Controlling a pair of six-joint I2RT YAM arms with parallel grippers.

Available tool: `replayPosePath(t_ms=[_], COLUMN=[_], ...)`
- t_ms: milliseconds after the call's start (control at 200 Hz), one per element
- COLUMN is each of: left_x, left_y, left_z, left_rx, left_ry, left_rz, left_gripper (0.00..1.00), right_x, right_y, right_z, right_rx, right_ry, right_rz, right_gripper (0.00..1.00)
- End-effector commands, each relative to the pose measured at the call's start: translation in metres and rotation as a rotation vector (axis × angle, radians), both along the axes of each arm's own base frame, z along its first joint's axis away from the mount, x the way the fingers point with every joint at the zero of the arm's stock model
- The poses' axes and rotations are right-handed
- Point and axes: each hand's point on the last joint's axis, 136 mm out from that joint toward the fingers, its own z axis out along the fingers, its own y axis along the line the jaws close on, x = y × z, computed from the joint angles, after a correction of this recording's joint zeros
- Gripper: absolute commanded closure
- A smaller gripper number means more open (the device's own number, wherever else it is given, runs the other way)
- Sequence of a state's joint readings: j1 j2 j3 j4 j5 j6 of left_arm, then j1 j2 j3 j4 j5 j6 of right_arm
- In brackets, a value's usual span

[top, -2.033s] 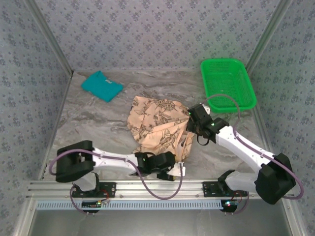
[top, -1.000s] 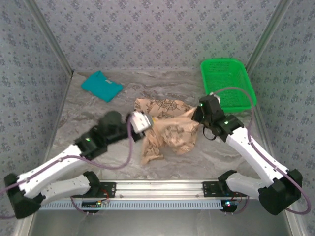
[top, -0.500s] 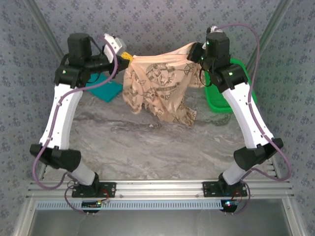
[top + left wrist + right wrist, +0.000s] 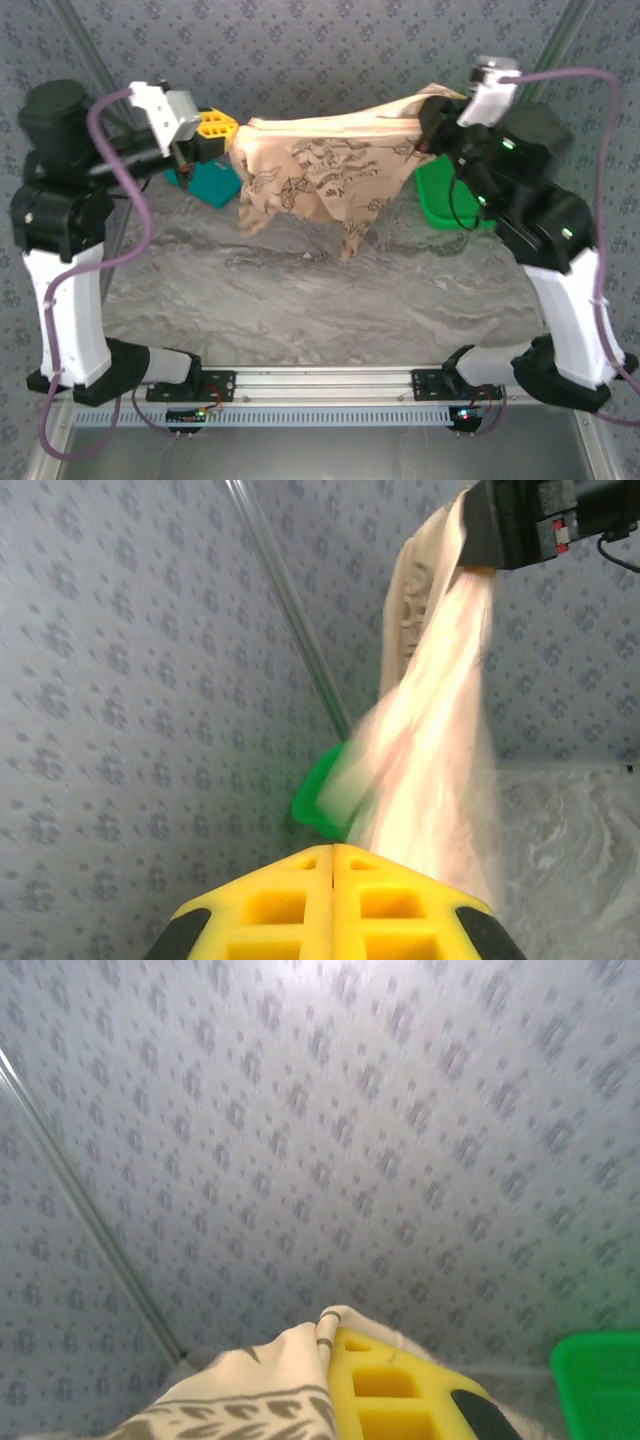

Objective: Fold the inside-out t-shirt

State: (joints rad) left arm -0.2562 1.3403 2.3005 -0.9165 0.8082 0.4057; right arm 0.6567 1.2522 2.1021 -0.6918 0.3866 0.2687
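The inside-out t-shirt point(image 4: 320, 172) is held aloft, stretched above the worktop's point(image 4: 300, 300) far edge. Its left top corner is clamped in the fully closed left gripper point(image 4: 222, 130), and its right in the closed right gripper point(image 4: 432, 112). Open marble is seen across the near half. A teal shirt point(image 4: 212, 183) and green basket point(image 4: 430, 203) are set toward the far corners.

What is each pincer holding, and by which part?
The t-shirt, hanging between them: the left pincer grips one end of its top edge, the right pincer the other end.
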Motion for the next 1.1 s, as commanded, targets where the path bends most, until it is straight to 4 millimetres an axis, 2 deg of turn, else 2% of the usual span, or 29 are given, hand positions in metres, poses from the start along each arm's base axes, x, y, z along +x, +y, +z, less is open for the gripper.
replayPosePath(t_ms=[0,95,140,195,265,330,425,500,620,665,765,875,939,1004,1094], left_x=[-0.020,-0.013,0.003,0.024,0.041,0.056,0.065,0.059,0.057,0.058,0.066,0.087,0.100,0.108,0.108], left_y=[0.004,0.002,0.001,-0.001,-0.012,-0.033,-0.072,-0.094,-0.103,-0.099,-0.079,-0.035,-0.003,0.024,0.040], left_z=[0.029,0.036,0.031,0.019,-0.006,-0.047,-0.123,-0.171,-0.222,-0.232,-0.252,-0.270,-0.281,-0.298,-0.320], left_rx=[-0.072,-0.090,-0.084,-0.065,-0.030,-0.001,0.049,0.076,0.064,0.051,0.032,-0.039,-0.132,-0.190,-0.225], left_ry=[-0.039,-0.032,-0.009,0.031,0.101,0.200,0.291,0.331,0.410,0.434,0.480,0.607,0.752,0.891,1.059], left_rz=[-0.025,-0.035,-0.019,-0.007,-0.068,-0.141,-0.217,-0.264,-0.237,-0.196,-0.037,0.191,0.318,0.439,0.528], left_gripper=[1.00,1.00,1.00,1.00,1.00,0.95,0.68,0.55,0.51,0.50,0.37,0.26,0.20,0.20,0.19], right_x=[-0.030,-0.026,-0.017,-0.002,0.021,0.048,0.079,0.103,0.133,0.141,0.154,0.164,0.162,0.158,0.151], right_y=[-0.049,-0.044,-0.038,-0.029,-0.015,0.006,0.035,0.055,0.087,0.098,0.119,0.148,0.173,0.194,0.223], right_z=[0.032,0.034,0.031,0.025,0.012,-0.006,-0.031,-0.055,-0.089,-0.099,-0.123,-0.163,-0.194,-0.220,-0.253], right_rx=[0.046,0.042,0.030,0.010,-0.011,-0.029,-0.050,-0.078,-0.128,-0.132,-0.126,-0.137,-0.165,-0.191,-0.191], right_ry=[-0.094,-0.101,-0.093,-0.073,-0.030,0.024,0.097,0.159,0.243,0.268,0.327,0.409,0.466,0.505,0.559], right_rz=[-0.138,-0.127,-0.132,-0.137,-0.125,-0.097,-0.069,-0.064,-0.038,-0.019,0.028,0.085,0.137,0.165,0.241], right_gripper=[1.00,1.00,1.00,1.00,1.00,1.00,1.00,1.00,1.00,1.00,1.00,1.00,1.00,1.00,1.00])
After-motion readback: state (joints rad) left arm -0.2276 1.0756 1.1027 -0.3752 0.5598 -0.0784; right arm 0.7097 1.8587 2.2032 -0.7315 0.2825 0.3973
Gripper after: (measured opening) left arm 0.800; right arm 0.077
